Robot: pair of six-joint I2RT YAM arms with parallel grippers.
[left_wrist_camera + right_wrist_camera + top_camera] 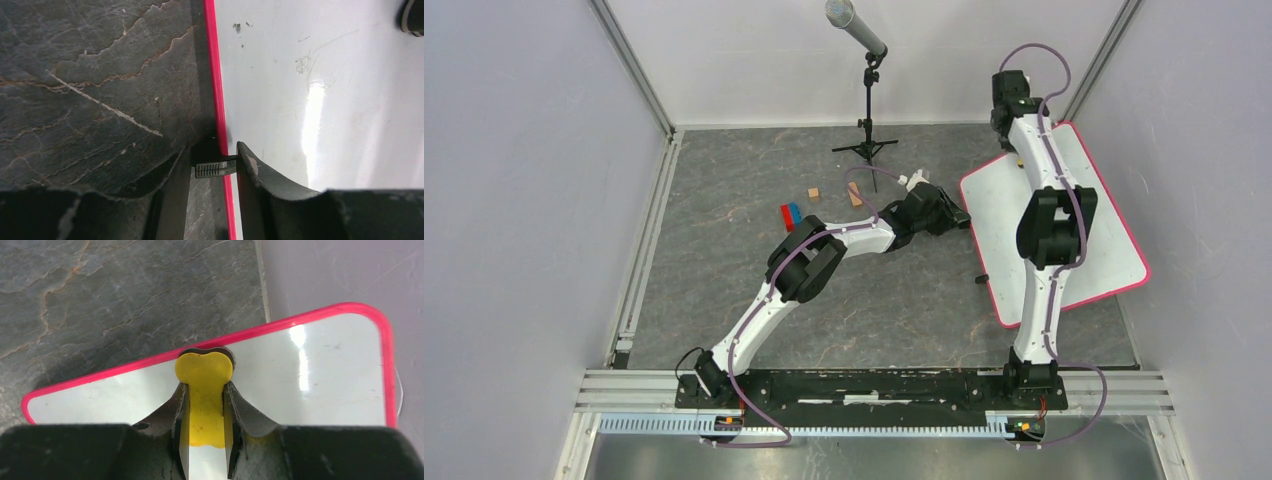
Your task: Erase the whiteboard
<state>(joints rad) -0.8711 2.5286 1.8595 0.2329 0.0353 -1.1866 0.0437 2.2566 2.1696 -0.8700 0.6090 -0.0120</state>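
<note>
The whiteboard lies flat at the right of the floor, white with a red-pink rim. My right gripper is over its far end, shut on a yellow eraser that it holds above the board close to the far rim. My left gripper is at the board's left edge. In the left wrist view its jaws straddle the rim and close on a small black clip. Faint smudges show on the white surface.
A microphone stand stands at the back middle. Small wooden, blue and red blocks lie left of the left gripper. The right wall runs close along the board. Another black clip sits on the board's left edge.
</note>
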